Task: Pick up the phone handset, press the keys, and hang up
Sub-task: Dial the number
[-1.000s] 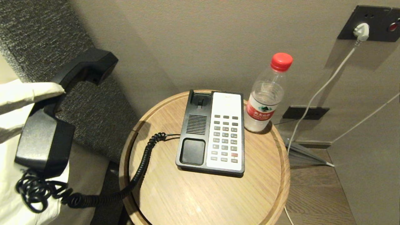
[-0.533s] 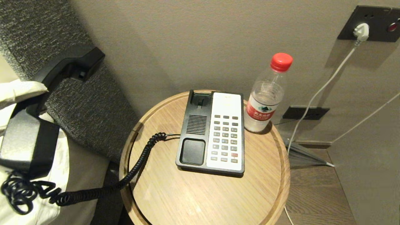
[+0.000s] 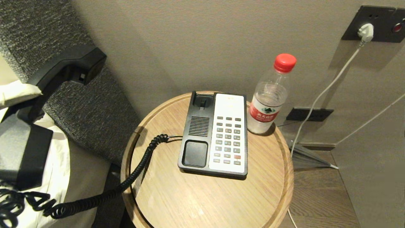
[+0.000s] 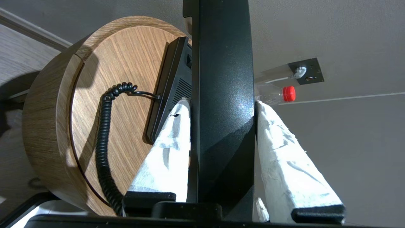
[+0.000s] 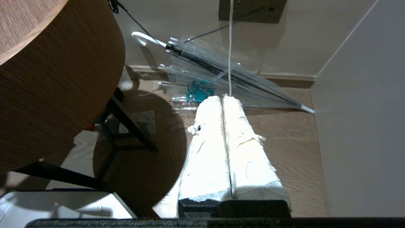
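The left gripper [image 4: 222, 103] is grasping the phone handset [image 3: 60, 74], its white-wrapped fingers [image 4: 164, 148] pressing against both sides of the black receiver in the left wrist view. In the head view the phone handset is hanging in the air at about nine o'clock from the phone base [image 3: 213, 134], well apart from it and off the round wooden surface [image 3: 202, 199], in front of the grey textured headboard [image 3: 95, 110]. Its upper end is tilting toward one o'clock while its lower end is sitting at the frame's left edge. The black coiled cord [image 3: 133, 172] is running from the phone base's left side across the surface toward seven o'clock, dropping over the rim and bunching in loops under the handset.

The phone base is lying flat near the middle of the surface, cradle side empty, keypad [image 3: 227, 139] facing up. A water bottle [image 3: 269, 101] with a red cap is standing upright just beside the base at about two o'clock.

The right gripper [image 5: 224, 98] is hanging low beside the surface over the wooden floor, its jaws clenched together on nothing, pointing toward a clear folded umbrella [image 5: 221, 72] lying by the wall.
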Motion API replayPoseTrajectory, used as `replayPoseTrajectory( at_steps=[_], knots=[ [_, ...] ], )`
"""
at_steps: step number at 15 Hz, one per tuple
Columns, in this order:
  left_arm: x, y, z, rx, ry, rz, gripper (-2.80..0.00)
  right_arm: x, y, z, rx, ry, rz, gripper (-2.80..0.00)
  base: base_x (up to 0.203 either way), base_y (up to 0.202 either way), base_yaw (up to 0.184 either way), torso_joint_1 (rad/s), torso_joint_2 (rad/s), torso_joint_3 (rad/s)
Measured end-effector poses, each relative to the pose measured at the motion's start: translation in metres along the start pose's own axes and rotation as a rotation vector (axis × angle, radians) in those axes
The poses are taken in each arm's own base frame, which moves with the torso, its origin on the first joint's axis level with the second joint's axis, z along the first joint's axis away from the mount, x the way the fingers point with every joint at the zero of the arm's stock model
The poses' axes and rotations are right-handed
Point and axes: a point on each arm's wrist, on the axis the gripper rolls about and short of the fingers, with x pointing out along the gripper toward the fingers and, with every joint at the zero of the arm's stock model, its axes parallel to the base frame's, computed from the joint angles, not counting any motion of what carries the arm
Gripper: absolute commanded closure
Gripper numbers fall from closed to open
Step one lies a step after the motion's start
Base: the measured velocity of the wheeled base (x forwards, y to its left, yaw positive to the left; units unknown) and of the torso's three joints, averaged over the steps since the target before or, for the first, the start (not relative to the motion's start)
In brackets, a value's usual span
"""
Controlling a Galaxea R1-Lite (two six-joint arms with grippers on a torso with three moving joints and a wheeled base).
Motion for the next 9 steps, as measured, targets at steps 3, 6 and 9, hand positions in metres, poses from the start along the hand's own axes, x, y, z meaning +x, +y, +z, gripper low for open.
replayPoseTrajectory(
  at_steps=[3,6,9],
  knots=[
    [0.001,0.0,0.0,-0.009,0.011,-0.01,0.0,-0.014,0.0,0.03,0.025,-0.036,0.045,0.0,0.0,0.0,0.0,0.0,0.0,0.0],
    [0.001,0.0,-0.001,-0.022,0.023,-0.015,0.0,-0.051,0.001,0.074,0.071,-0.051,0.145,0.0,0.0,0.0,0.0,0.0,0.0,0.0],
    [0.001,0.002,-0.003,-0.035,0.035,-0.011,0.0,-0.082,0.002,0.121,0.201,-0.101,0.255,0.0,0.0,0.0,0.0,0.0,0.0,0.0]
  ],
)
